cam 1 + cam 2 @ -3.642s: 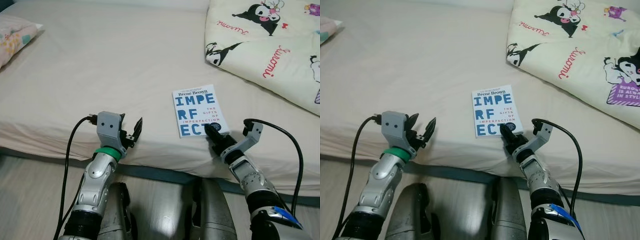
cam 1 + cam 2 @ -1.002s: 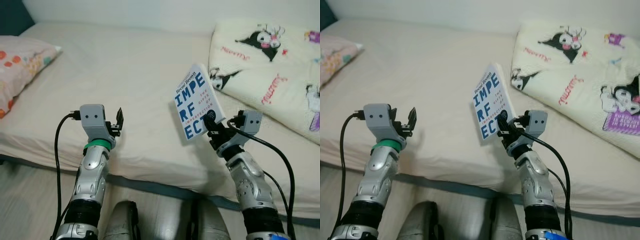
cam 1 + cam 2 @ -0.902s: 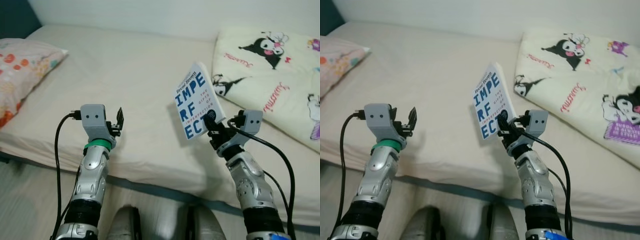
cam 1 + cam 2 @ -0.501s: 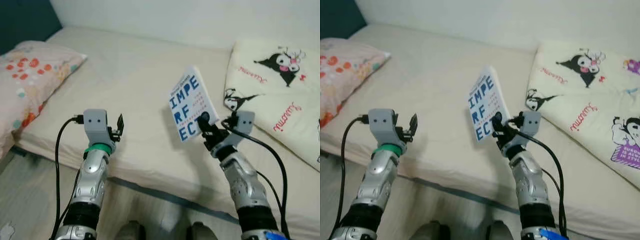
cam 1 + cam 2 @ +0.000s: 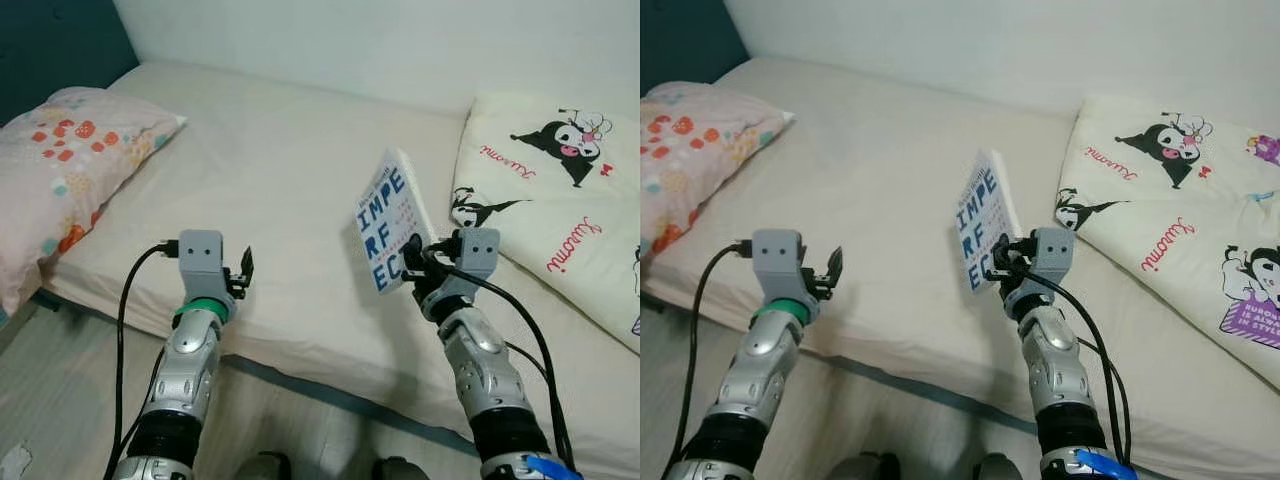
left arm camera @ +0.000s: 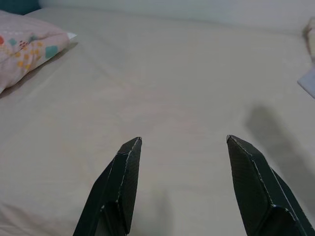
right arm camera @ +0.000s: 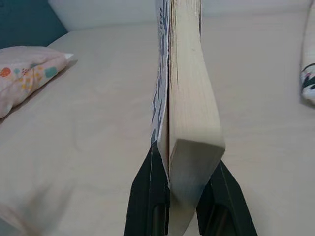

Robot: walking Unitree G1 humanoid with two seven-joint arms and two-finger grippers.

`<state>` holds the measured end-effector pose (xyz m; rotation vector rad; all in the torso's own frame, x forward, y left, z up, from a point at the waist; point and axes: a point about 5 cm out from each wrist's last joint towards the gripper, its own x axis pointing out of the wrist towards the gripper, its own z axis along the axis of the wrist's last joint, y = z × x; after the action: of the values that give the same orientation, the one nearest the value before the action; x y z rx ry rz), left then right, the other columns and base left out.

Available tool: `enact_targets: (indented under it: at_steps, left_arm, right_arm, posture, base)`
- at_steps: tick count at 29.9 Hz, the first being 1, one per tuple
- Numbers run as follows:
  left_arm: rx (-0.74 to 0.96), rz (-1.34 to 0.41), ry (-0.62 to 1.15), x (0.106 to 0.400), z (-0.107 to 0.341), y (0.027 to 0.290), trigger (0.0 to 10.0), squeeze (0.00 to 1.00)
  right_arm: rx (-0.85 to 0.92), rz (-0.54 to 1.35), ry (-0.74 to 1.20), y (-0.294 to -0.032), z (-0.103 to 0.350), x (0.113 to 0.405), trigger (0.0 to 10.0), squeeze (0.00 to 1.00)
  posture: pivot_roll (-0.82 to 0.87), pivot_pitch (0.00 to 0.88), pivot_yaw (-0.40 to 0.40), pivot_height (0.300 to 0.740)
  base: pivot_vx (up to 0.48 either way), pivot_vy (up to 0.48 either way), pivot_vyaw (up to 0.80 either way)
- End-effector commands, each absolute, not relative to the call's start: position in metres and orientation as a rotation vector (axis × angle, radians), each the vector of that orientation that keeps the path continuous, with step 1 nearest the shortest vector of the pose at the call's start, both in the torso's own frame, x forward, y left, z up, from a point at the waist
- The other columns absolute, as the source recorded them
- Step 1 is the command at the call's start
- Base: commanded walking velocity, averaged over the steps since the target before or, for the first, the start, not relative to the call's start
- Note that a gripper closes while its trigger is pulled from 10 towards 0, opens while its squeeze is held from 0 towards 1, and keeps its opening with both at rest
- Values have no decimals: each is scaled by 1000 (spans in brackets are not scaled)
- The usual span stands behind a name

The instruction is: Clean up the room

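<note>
Paperback [image 5: 390, 232] is what we are carrying: our right gripper [image 5: 415, 262] is clamping its lower corner, holding it raised and tilted clear of the bed [image 5: 270, 190], a little right of centre in the left eye view. In the right wrist view the two black fingers [image 7: 147, 196] are pinching cover and page block together, which is why the book is staying closed rather than fanning open. We are gripping at one corner only, so its weight is hanging out beyond the grip; we judge it could twist or slip if we swing it quickly.

Our left gripper [image 5: 243, 272] is hovering over the mattress edge at the lower left of the frame, fingers spread apart and holding nothing, seemingly being kept free.

A floral pillow [image 5: 60, 160] is lying at the upper left, and a cartoon-print quilt [image 5: 560, 200] is bunched at the upper right. Lifting the book off the sheet looks like the start of tidying; we are judging that a proper place for it is yet to be found.
</note>
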<state>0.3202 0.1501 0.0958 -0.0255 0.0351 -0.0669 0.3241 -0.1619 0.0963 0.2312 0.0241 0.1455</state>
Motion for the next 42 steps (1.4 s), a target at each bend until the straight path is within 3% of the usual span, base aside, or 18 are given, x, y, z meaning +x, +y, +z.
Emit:
enact_targets:
  at_steps: [1, 42]
  left_arm:
    - [-20, -77, 73, 315, 85, 150, 10000, 0]
    - [-3, -154, 55, 321, 92, 145, 10000, 0]
  right_arm:
    - [234, 137, -5, -164, 98, 324, 10000, 0]
    - [243, 58, -35, -170, 91, 321, 10000, 0]
  posture:
    - [79, 78, 67, 737]
    - [74, 49, 80, 737]
  base:
    - [0, 0, 0]
    - [0, 0, 0]
